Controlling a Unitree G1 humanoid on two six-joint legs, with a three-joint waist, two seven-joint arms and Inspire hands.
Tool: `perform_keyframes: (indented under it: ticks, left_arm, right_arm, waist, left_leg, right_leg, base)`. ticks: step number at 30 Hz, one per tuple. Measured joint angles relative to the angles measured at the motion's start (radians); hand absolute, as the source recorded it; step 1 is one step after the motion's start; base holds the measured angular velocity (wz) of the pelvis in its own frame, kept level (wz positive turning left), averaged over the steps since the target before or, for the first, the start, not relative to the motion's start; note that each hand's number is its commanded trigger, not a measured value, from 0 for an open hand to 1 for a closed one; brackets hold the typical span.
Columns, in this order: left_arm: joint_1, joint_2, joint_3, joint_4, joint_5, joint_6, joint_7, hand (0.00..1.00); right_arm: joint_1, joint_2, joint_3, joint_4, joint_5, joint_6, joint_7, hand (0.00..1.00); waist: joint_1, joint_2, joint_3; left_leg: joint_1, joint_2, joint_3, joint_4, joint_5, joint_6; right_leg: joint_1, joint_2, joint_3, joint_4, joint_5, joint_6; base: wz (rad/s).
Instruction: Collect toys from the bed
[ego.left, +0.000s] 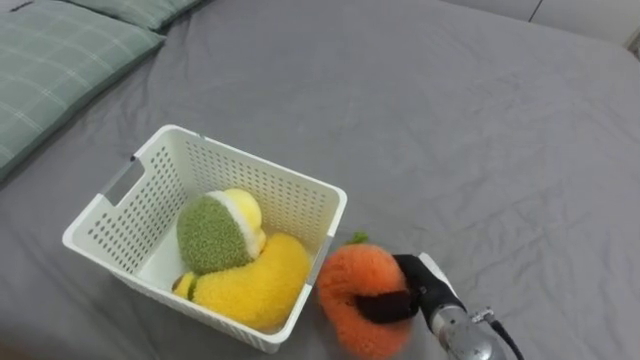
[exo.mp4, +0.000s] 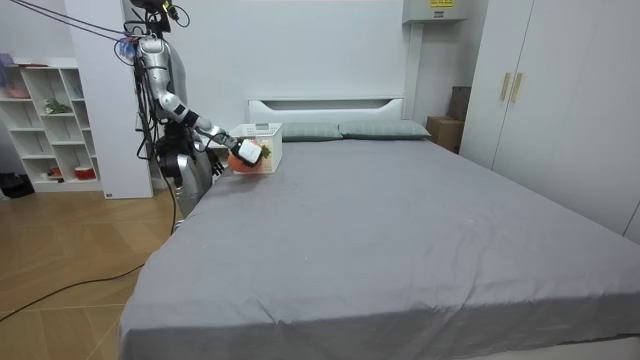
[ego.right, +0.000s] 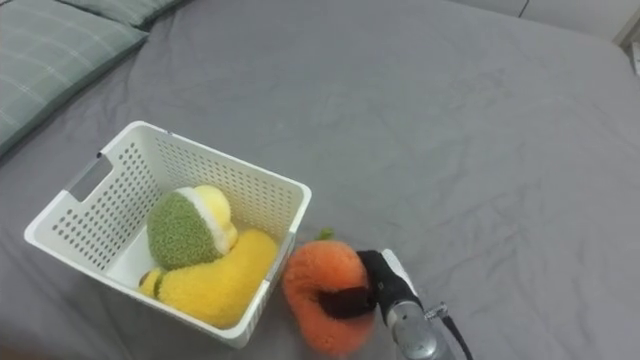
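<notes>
On open grey bed (ego.left: 480, 130), right hand (ego.left: 425, 283) fingers (ego.left: 385, 306) clasp orange toy (ego.left: 350, 285) just beside basket (ego.left: 252, 166) rim.

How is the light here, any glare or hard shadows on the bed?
Left eye view: soft, even light; the white basket and the orange plush toy in the right hand cast only faint, soft-edged shadows on the grey sheet. Room view: the bed is evenly lit, without glare.

Eye views look steeply down, close above the white basket (ego.left: 245, 162) on the bed (ego.left: 450, 130); room view faces both from beyond the bed's foot.
</notes>
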Motion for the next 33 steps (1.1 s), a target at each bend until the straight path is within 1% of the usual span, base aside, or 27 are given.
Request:
perform_keyframes:
  ticks: [1, 4, 6, 8, 11, 14, 16, 20, 23, 25, 28, 30, 31, 33]
  left_arm:
    - [0.0, 0.0, -0.001, -0.001, 0.0, 0.001, 0.002, 0.0]
    - [0.001, 0.0, 0.0, 0.0, 0.0, 0.002, 0.006, 0.0]
    - [-0.001, 0.0, 0.002, 0.003, 0.007, 0.004, 0.006, 0.0]
    - [-0.005, -0.001, 0.016, 0.016, 0.012, 0.002, 0.004, 0.0]
    - [-0.003, -0.001, 0.036, 0.023, 0.012, 0.002, -0.003, 0.0]
    - [-0.001, -0.001, 0.039, 0.023, 0.011, 0.002, 0.0, 0.0]
    - [-0.001, 0.0, 0.037, 0.023, 0.011, 0.002, 0.002, 0.0]
    - [-0.001, 0.0, 0.038, 0.023, 0.011, 0.002, 0.012, 0.0]
    - [0.002, 0.001, 0.038, 0.022, 0.011, 0.004, 0.011, 0.0]
    - [0.002, 0.002, 0.038, 0.022, 0.011, 0.004, 0.009, 0.0]
    - [0.003, 0.004, 0.038, 0.021, 0.011, 0.004, 0.008, 0.0]
    - [0.007, 0.004, 0.038, 0.021, 0.011, 0.007, 0.005, 0.0]
    - [0.008, 0.004, 0.038, 0.021, 0.011, 0.009, 0.004, 0.0]
    - [0.012, 0.007, 0.038, 0.021, 0.011, 0.012, -0.005, 0.0]
  right_arm:
    - [0.0, 0.0, -0.009, -0.019, 0.0, 0.0, 0.0, 1.0]
    - [0.0, -0.006, -0.031, -0.078, 0.0, 0.003, -0.001, 1.0]
    - [0.0, -0.026, -0.034, -0.122, -0.003, 0.003, -0.001, 1.0]
    - [0.0, -0.037, -0.043, -0.158, -0.034, 0.003, 0.002, 1.0]
    - [-0.001, -0.044, -0.082, -0.207, -0.046, 0.003, 0.004, 1.0]
    - [-0.009, -0.051, -0.108, -0.253, -0.042, 0.003, -0.003, 1.0]
    - [-0.017, -0.065, -0.108, -0.276, -0.038, 0.002, -0.005, 1.0]
    - [-0.041, -0.067, -0.111, -0.288, -0.033, 0.001, -0.011, 1.0]
    - [-0.044, -0.07, -0.112, -0.349, -0.035, 0.002, -0.011, 1.0]
    - [-0.06, -0.072, -0.112, -0.383, -0.032, 0.002, -0.011, 1.0]
    - [-0.098, -0.075, -0.112, -0.402, -0.031, 0.002, -0.012, 1.0]
    - [-0.107, -0.079, -0.112, -0.417, -0.028, 0.002, -0.012, 1.0]
    - [-0.109, -0.079, -0.112, -0.417, -0.028, 0.002, -0.012, 1.0]
    - [-0.111, -0.08, -0.112, -0.417, -0.028, 0.002, -0.011, 1.0]
  waist:
    - [0.0, -0.001, -0.0011]
    - [0.001, 0.0, -0.0004]
    - [0.001, 0.002, 0.0007]
    - [-0.002, 0.002, 0.0006]
    - [-0.001, 0.001, 0.0001]
    - [0.002, -0.001, -0.0005]
    - [0.003, -0.002, -0.0008]
    - [0.004, -0.008, -0.0037]
    - [0.006, -0.01, -0.0045]
    - [0.005, -0.011, -0.0045]
    - [0.009, -0.014, -0.0065]
    - [0.013, -0.013, -0.0055]
    - [0.013, -0.01, -0.003]
    - [0.013, -0.01, -0.0022]
  left_leg:
    - [0.001, 0.0, -0.001, 0.0, 0.0, 0.0]
    - [-0.001, 0.0, 0.0, 0.002, 0.0, 0.0]
    - [-0.001, 0.0, 0.0, 0.002, 0.0, 0.0]
    - [-0.001, 0.0, -0.002, 0.002, 0.0, 0.0]
    - [0.001, 0.0, -0.001, 0.003, 0.0, 0.0]
    - [0.001, 0.0, 0.001, 0.002, 0.0, 0.0]
    - [0.001, 0.0, 0.002, 0.002, 0.0, 0.0]
    - [0.001, 0.001, 0.002, 0.001, 0.0, 0.0]
    - [0.0, 0.001, 0.001, 0.001, 0.0, 0.0]
    - [0.001, 0.001, 0.001, 0.002, 0.0, 0.0]
    - [0.004, 0.001, 0.0, 0.002, 0.0, 0.0]
    - [0.014, 0.0, 0.0, -0.003, 0.0, 0.0]
    - [0.018, 0.0, 0.0, -0.004, 0.0, 0.0]
    - [0.018, 0.0, -0.003, -0.005, 0.0, 0.0]
  right_leg:
    - [0.001, 0.0, 0.0, 0.0, 0.0, 0.0]
    - [0.001, -0.001, 0.0, 0.001, 0.0, 0.0]
    - [0.001, -0.001, 0.002, 0.001, 0.0, 0.0]
    - [0.002, -0.001, 0.003, 0.001, 0.0, 0.0]
    - [0.002, -0.001, 0.006, 0.001, 0.0, 0.0]
    - [-0.001, 0.0, 0.007, 0.001, 0.0, 0.0]
    - [-0.003, 0.0, 0.007, 0.001, 0.0, 0.0]
    - [-0.004, 0.0, 0.011, 0.001, 0.0, 0.0]
    - [-0.002, 0.0, 0.01, 0.001, 0.0, 0.0]
    - [-0.001, 0.001, 0.01, 0.001, 0.0, 0.0]
    - [0.002, 0.001, 0.012, 0.001, 0.0, 0.0]
    - [0.011, 0.001, 0.017, 0.001, 0.0, 0.0]
    - [0.014, 0.001, 0.018, 0.001, 0.0, 0.0]
    - [0.016, 0.001, 0.018, 0.001, 0.0, 0.0]
  base:
    - [0.0]
    - [0.0]
    - [0.0]
    - [0.0]
    - [0.0]
    - [-0.01]
    - [0.0]
    - [0.0]
    - [0.0]
    - [0.0]
    - [0.0]
    - [0.0]
    - [0.0]
    - [0.03]
